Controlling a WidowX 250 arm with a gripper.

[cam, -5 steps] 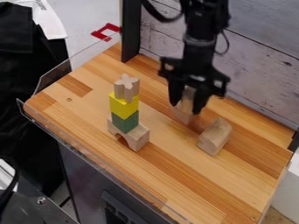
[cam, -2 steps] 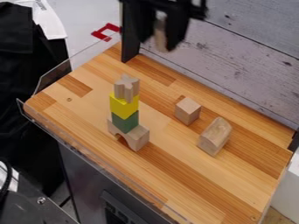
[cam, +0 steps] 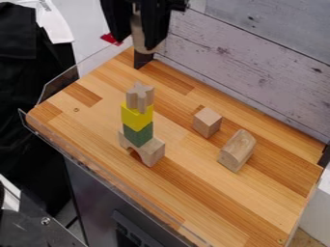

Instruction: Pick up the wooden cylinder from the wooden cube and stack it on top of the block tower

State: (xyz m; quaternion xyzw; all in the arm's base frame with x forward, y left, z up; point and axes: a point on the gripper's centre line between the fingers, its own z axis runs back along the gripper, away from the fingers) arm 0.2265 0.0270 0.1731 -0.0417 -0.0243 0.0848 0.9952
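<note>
Tool [cam: 135, 44]: black, two-fingered, closed on a pale wooden piece [cam: 138, 34]; located above the counter's [cam: 213, 198] back left corner, raised well clear of the surface.

Edges and room: transparent guard [cam: 64, 79] along the left edge; plank wall [cam: 258, 62] behind the back edge; black post [cam: 143, 59] at the back left corner, near the held piece in the view. Wood surface runs open from the stack to the left corner, and more broadly from the stack and loose blocks towards the front right.

Stack, one, left of the counter's centre, nearer the front edge: arched wooden block [cam: 152, 151] as base, green block [cam: 138, 135], yellow block [cam: 136, 117], cross-shaped wooden block [cam: 140, 98] on top. Upright, layers touching.

Loose blocks, two, towards the back edge: wooden cube [cam: 207, 122]; just beside it, nearer the right edge, round-topped wooden block [cam: 237, 150].

Pose: tool hangs from the top of the view, fingers pointing down.

Obscured: arm above the tool, cut off by the view's top edge; held piece, partly hidden between the fingers, full shape hard to make out; counter's front right portion, cropped at the bottom.
</note>
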